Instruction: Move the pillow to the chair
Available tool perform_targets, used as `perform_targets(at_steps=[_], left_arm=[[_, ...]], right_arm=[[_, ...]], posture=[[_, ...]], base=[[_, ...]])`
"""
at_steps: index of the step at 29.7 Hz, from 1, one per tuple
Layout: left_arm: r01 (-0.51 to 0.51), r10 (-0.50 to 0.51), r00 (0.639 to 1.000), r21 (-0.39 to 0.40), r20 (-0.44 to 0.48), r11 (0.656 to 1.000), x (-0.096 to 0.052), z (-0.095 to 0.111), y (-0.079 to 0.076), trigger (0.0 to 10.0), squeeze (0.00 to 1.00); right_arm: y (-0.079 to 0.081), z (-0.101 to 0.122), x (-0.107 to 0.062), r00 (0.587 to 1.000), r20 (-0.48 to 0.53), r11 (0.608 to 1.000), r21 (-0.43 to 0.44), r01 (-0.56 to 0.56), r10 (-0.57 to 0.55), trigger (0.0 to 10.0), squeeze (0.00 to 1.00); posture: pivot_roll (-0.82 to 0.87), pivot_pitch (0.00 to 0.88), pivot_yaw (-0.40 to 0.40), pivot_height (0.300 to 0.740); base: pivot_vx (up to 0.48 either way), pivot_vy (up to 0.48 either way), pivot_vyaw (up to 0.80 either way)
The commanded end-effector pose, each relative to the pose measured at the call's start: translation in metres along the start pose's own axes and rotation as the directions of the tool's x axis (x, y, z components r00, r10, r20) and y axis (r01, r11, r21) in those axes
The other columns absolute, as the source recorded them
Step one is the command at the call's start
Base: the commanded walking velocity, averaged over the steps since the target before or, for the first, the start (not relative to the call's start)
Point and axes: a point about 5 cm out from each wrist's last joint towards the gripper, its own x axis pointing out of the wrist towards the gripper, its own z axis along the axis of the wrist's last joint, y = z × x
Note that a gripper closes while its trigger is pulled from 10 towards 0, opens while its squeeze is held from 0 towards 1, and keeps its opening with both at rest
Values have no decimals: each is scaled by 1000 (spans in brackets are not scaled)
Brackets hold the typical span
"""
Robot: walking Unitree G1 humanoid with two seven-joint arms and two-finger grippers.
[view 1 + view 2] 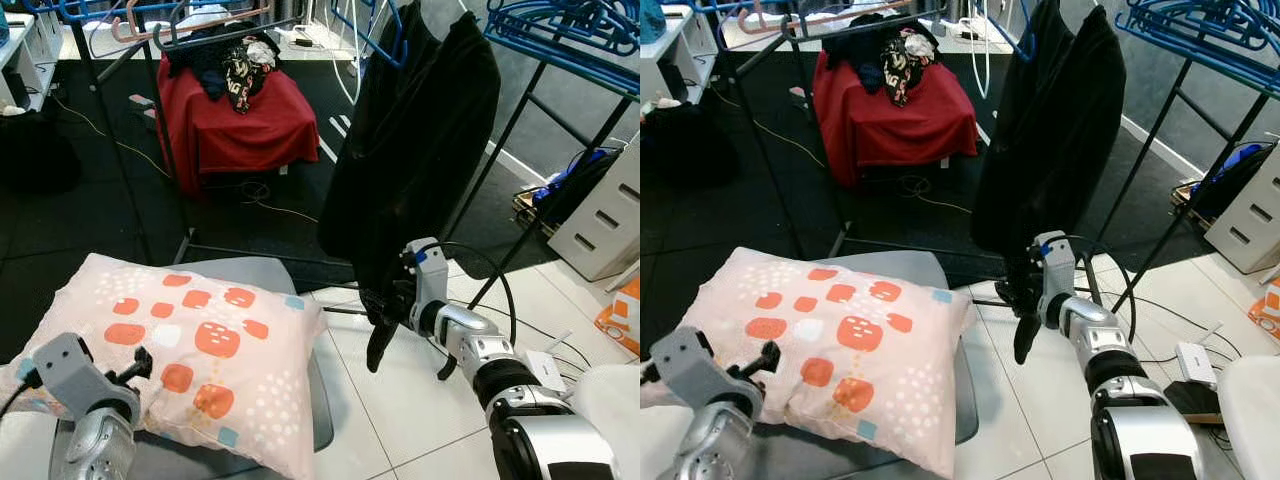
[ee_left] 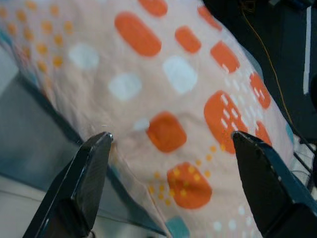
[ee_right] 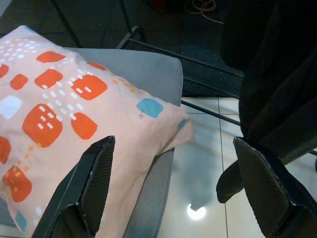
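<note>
A pink pillow (image 1: pixel 190 350) with orange and white patches lies flat on the seat of a grey chair (image 1: pixel 255 272). At the pillow's near left edge my left gripper (image 1: pixel 138 364) is open. In the left wrist view its fingers (image 2: pixel 89 173) stand wide apart, with the pillow (image 2: pixel 163 94) just beyond them. My right gripper (image 1: pixel 380 335) hangs open over the white tiles, a little to the right of the pillow's right corner (image 3: pixel 158 111) and apart from it. Nothing sits between its fingers (image 3: pixel 94 183).
A black garment (image 1: pixel 415 130) hangs from a rack right behind my right gripper. The rack's black legs (image 1: pixel 500 250) and cables cross the floor. A red-covered seat (image 1: pixel 235 115) piled with clothes stands farther back. A white drawer unit (image 1: pixel 605 215) is at the right.
</note>
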Motion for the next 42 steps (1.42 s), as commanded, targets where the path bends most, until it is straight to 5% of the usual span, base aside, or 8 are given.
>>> perform_targets(at_steps=[1,6,9,15,28,33,36,42], left_arm=[[-31,28,996,-47,-79,998,0,-14,3,10000,0],[-48,29,993,-159,-116,986,0,-18,4,10000,0],[58,-98,991,-372,-89,926,2,-19,-4,10000,0],[90,-137,988,-475,-66,875,4,-20,-3,10000,0],[-14,-13,999,-517,-48,856,15,-26,16,10000,0],[16,-43,998,-536,-38,844,20,-24,5,10000,0],[73,-96,995,-550,-13,832,26,-24,-16,10000,0],[119,-128,992,-567,25,815,32,-22,-25,10000,0]], right_arm=[[-3,0,-2,1000,-20,1000,-17,-1,1,10000,0],[-3,0,-2,1000,-26,999,-35,-5,4,10000,0],[-1,1,-1,999,-30,997,-71,-15,13,10000,0],[0,3,-1,999,-25,996,-84,-25,23,10000,0],[-7,12,-5,1000,-3,995,-97,-14,13,10000,0],[-8,16,-5,1000,6,994,-104,-16,17,10000,0],[-5,28,-5,998,42,992,-119,-39,44,10000,0],[-3,36,-5,996,60,988,-140,-59,67,10000,0]], posture=[[-80,76,-128,655],[-80,78,-128,640],[-81,82,-129,625],[-89,93,-125,610],[-110,117,-125,580],[-117,131,-126,570],[-139,146,-125,555],[-165,157,-123,540]], base=[[0,0,0],[0,0,0],[0,0,0],[0,0,0],[0,0,0],[0,0,0],[0,0,0],[0,0,0]])
